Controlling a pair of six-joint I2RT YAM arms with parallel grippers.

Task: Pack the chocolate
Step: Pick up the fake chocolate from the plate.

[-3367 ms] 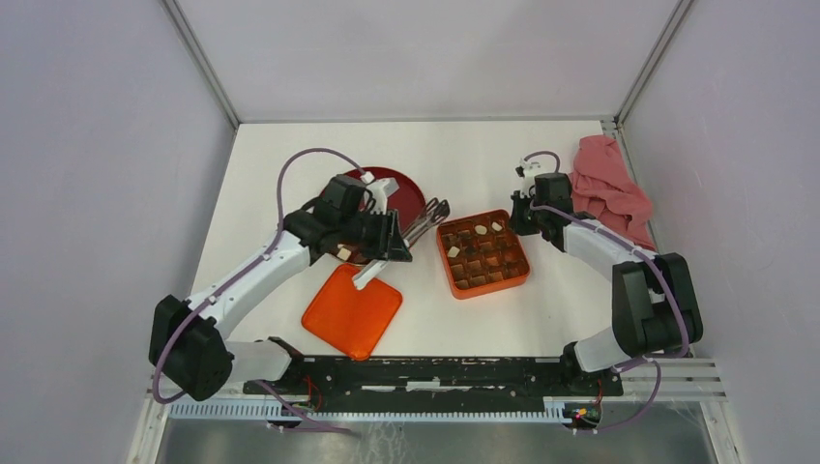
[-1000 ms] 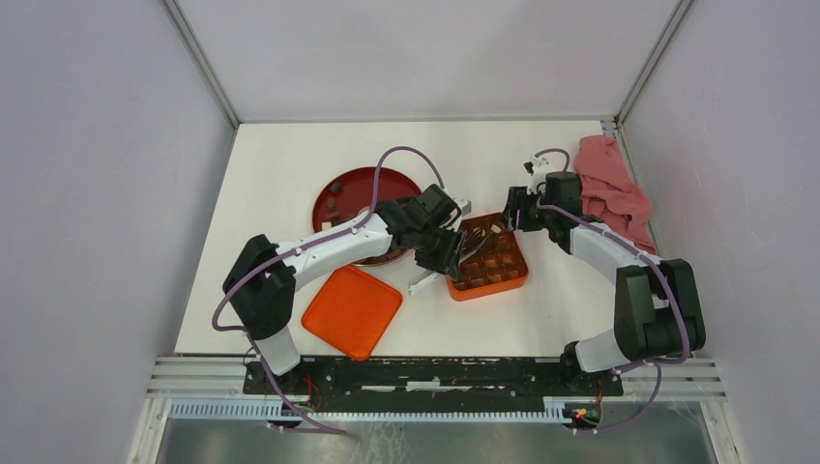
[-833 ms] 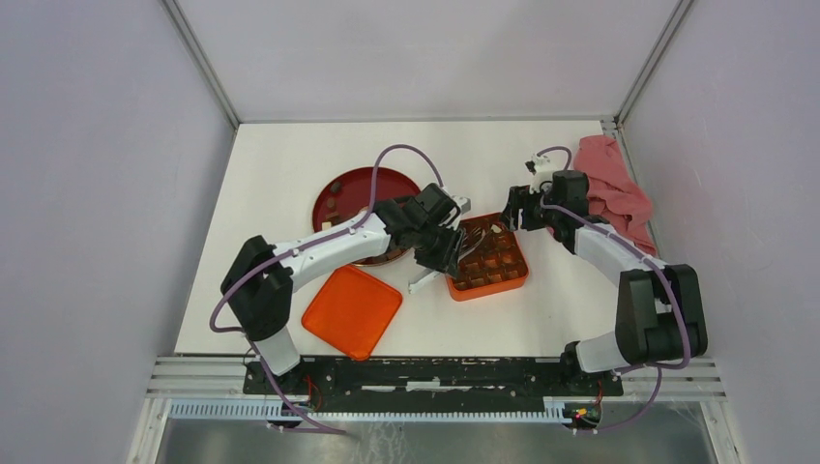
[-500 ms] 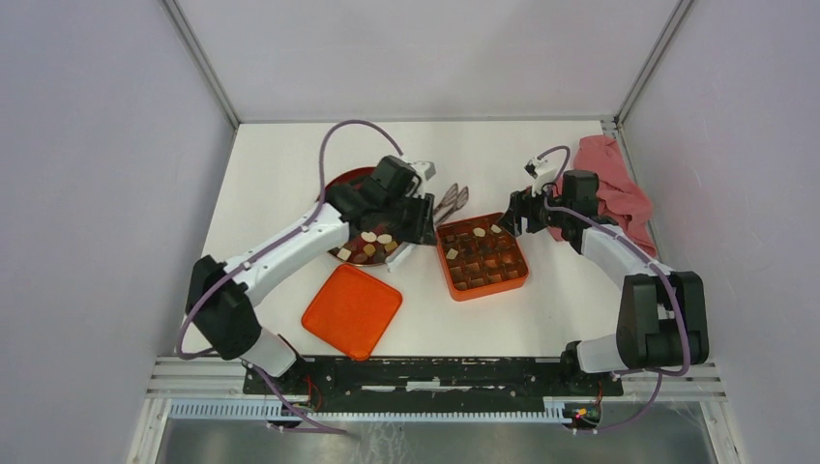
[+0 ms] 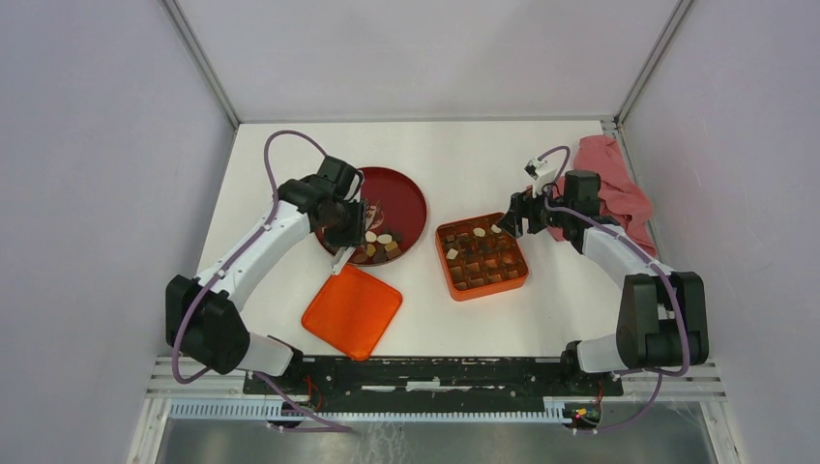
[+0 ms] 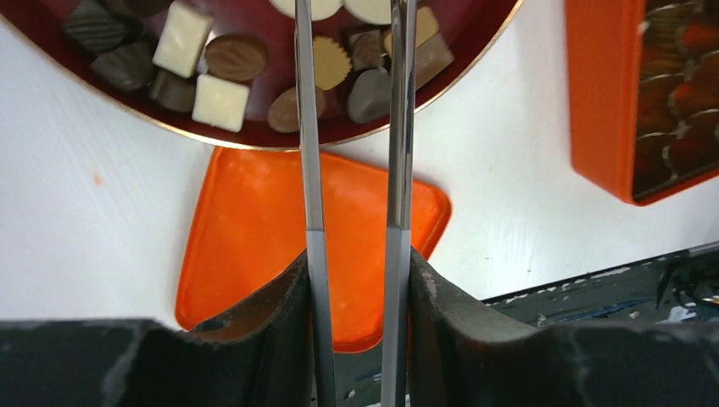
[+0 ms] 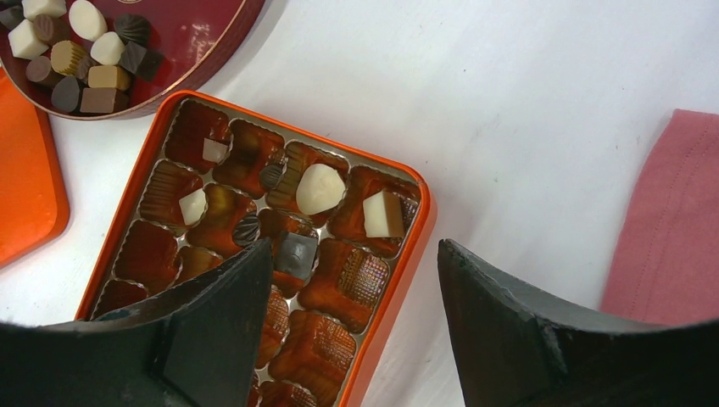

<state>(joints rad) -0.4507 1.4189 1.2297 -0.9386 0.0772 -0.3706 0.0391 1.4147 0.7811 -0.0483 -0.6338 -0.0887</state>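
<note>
Chocolate pieces (image 5: 377,244), brown, tan and white, lie heaped at the near side of the dark red plate (image 5: 401,193). My left gripper (image 5: 350,220) hangs over the plate's left part, shut on metal tongs (image 6: 309,127). The tongs' two blades stand apart and reach over the chocolate (image 6: 222,55); their tips are out of frame. The orange box (image 5: 493,290) holds several pieces, among them a white round one (image 7: 320,188) and a dark one (image 7: 297,254). My right gripper (image 7: 354,254) is open and empty above the box's far right rim (image 7: 398,280).
The orange lid (image 5: 352,309) lies flat in front of the plate, near the arms' rail. A pink cloth (image 5: 609,184) is bunched at the back right, just behind my right arm. Walls close in the table on three sides.
My left arm swung the tongs from over the box's left side back to the plate. My right gripper opened wider and stayed at the box's far right corner.
</note>
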